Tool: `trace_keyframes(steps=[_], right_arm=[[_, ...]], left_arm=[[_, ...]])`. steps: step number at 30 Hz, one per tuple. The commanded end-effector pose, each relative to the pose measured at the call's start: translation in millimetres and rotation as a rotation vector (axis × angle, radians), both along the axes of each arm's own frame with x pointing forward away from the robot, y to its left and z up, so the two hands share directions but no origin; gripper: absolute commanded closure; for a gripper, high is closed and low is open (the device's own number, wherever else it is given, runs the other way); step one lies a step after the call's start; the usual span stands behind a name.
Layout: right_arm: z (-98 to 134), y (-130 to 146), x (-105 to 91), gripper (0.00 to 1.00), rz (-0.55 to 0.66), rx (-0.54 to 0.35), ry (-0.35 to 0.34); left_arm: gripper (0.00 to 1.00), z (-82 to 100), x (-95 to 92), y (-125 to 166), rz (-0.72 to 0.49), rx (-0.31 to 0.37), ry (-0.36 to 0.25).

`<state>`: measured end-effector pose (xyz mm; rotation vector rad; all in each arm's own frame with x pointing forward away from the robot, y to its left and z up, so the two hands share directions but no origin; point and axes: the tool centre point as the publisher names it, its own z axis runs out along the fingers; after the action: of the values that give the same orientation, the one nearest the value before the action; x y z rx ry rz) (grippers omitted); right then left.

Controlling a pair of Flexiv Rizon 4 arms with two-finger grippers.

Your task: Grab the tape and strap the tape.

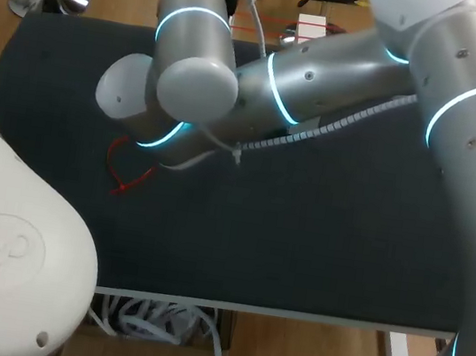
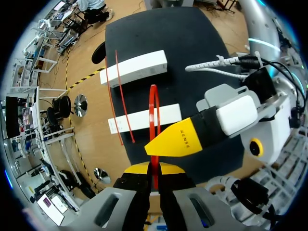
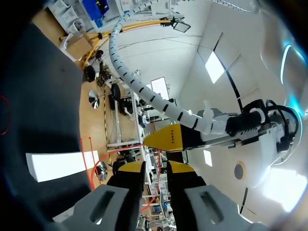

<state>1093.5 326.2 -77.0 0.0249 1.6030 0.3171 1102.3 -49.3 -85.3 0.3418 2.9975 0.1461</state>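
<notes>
One table (image 1: 318, 244). Two arms are over it, the left arm (image 1: 190, 46) and the right arm (image 1: 343, 77). Each carries one gripper, so two in all: the left gripper (image 2: 155, 169) and the right gripper (image 3: 156, 168). Two white blocks lie at one edge of the table, the farther block (image 2: 137, 67) and the nearer block (image 2: 144, 118). The red tape (image 2: 153, 108) shows as one upright loop and two thin straight runs across the blocks. Whether these are one piece cannot be told.
</notes>
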Motion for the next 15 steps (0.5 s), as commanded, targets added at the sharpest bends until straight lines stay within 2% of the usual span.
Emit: trace_keyframes(steps=[1, 7, 15], right_arm=[[6.0, -10.6, -8.7, 0.84, 0.018, -0.001, 0.014], [11.0, -25.9, -17.2, 0.85, 0.031, 0.016, 0.015], [17.3, -58.1, -26.7, 0.92, 0.03, 0.042, 0.011]], left_arm=[[1.0, 1.3, 0.3, -0.9, 0.001, 0.004, 0.002], [1.0, 1.3, 0.3, -0.9, 0.001, 0.004, 0.002], [1.0, 1.3, 0.3, -0.9, 0.001, 0.004, 0.002]])
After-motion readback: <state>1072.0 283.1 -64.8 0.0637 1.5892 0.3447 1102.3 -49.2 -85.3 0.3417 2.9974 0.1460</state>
